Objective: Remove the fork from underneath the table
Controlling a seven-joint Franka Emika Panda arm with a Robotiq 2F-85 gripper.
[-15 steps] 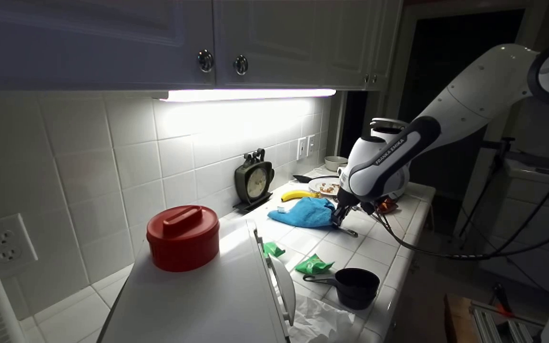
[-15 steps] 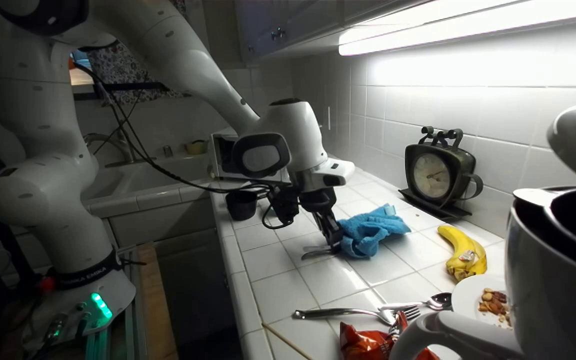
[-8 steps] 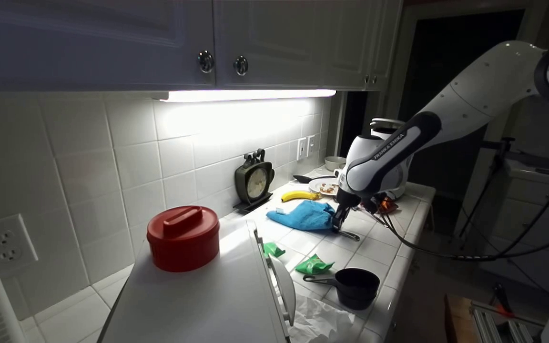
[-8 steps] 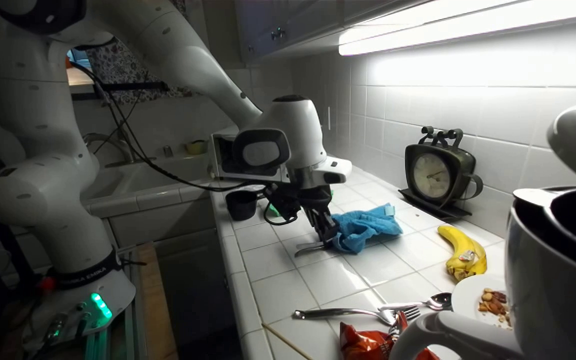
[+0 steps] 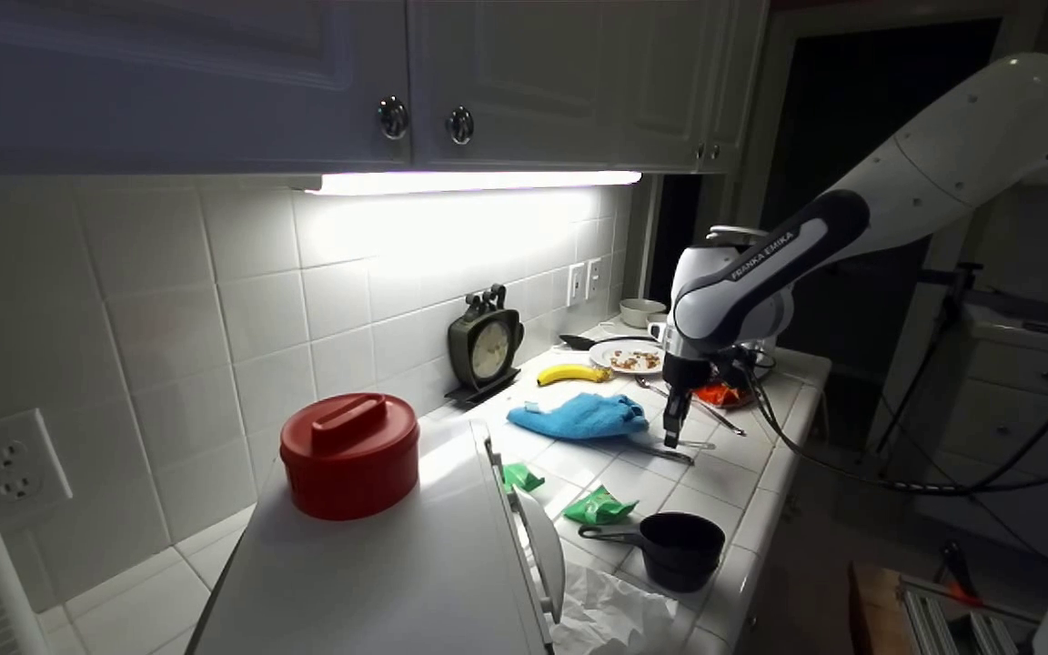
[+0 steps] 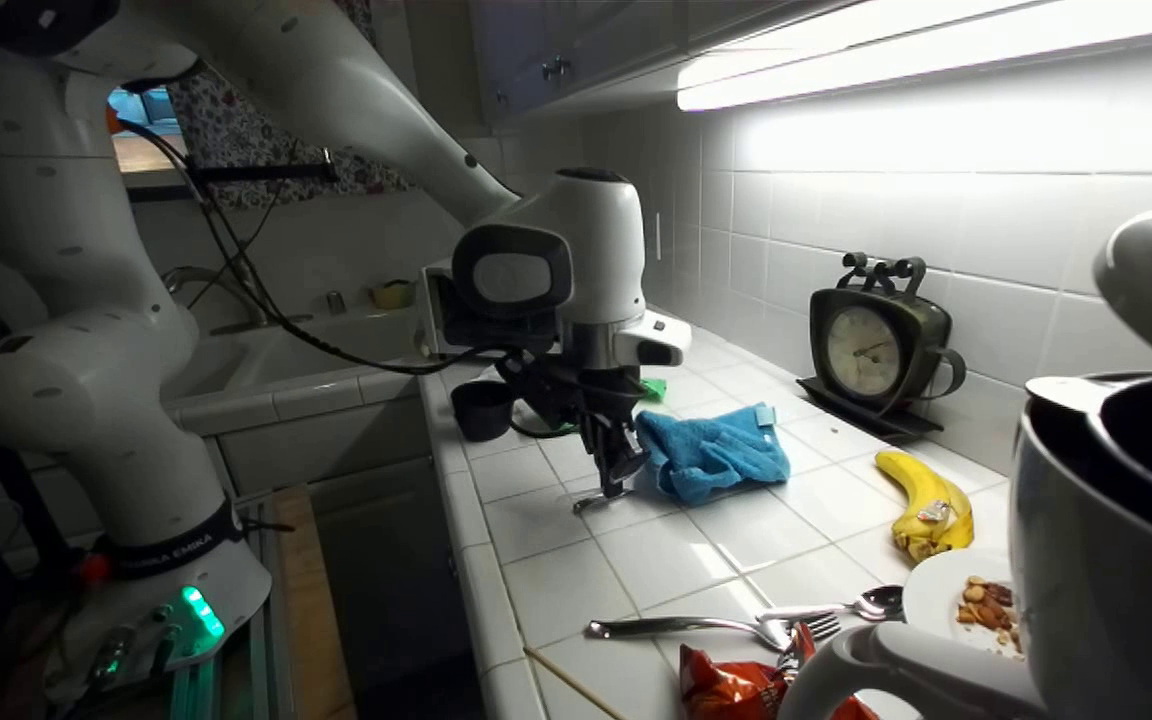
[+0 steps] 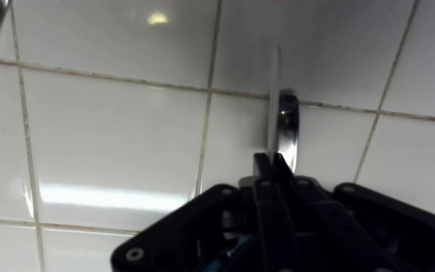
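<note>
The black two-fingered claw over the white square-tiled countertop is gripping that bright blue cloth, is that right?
Not the bright blue cloth: the wrist view shows the black two-fingered claw shut on a thin pale utensil. It is, as you said, over the white square-tiled countertop.

In an exterior view I've shifted my gripper (image 5: 672, 443) rightward in the frame, baring more of the plate (image 5: 603, 357); the pale strip (image 5: 699, 445) it pinches now shows apart from the metal handle (image 5: 680, 457). In an exterior view the blue cloth (image 6: 714, 457) has slid toward frame left.
</note>
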